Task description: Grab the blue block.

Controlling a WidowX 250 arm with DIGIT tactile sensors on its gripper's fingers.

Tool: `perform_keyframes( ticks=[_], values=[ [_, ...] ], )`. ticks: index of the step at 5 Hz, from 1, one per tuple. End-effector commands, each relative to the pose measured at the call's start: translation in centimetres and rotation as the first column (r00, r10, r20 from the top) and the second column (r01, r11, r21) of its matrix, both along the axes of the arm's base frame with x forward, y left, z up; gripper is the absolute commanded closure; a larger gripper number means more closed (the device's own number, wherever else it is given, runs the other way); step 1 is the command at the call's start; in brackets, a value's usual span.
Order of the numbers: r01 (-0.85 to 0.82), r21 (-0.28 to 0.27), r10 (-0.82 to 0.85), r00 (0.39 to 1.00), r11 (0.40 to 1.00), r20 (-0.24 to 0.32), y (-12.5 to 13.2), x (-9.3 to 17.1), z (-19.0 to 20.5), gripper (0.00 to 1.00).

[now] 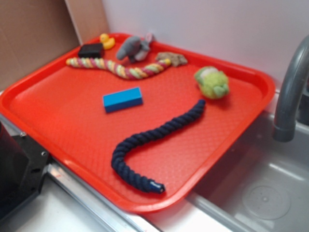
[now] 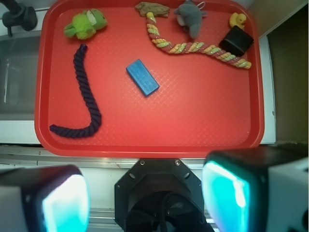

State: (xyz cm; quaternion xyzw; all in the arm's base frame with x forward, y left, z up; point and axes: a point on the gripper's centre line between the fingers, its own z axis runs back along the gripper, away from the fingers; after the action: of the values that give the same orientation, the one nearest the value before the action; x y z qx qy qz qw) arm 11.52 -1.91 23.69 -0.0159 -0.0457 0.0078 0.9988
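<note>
The blue block [image 1: 122, 99] is a sky-blue brick lying flat near the middle of the red tray [image 1: 53, 111], on its own with nothing touching it. In the wrist view the block [image 2: 142, 77] lies at a slant in the upper middle, far ahead of my gripper [image 2: 145, 203]. The gripper is open and empty. Its two cyan-padded fingers [image 2: 65, 205] stand wide apart at the bottom of the wrist view, over the black robot base, back from the tray's near edge. The gripper does not show in the exterior view.
On the tray lie a navy rope [image 1: 145, 145], a pink-yellow rope [image 1: 120, 69], a black block [image 1: 91, 50], a yellow duck [image 1: 107, 41], a grey plush [image 1: 135, 47], a brown toy [image 1: 172, 58] and a green plush [image 1: 212, 82]. A grey faucet [image 1: 289, 92] and a sink [image 1: 260, 193] are at the right.
</note>
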Motion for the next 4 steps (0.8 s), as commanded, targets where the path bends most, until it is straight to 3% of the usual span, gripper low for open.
perform_keyframes(
  ticks=[1,2,4],
  values=[
    [0.000,0.000,0.000,1.000,1.000,0.000,0.0,0.0,0.0,0.00],
    [0.208,-0.014,-0.207,0.977,0.978,0.044,0.3,4.9,-4.6,0.00],
    [0.376,-0.035,-0.375,0.927,0.926,0.030,0.1,9.8,-12.5,0.00]
  ],
)
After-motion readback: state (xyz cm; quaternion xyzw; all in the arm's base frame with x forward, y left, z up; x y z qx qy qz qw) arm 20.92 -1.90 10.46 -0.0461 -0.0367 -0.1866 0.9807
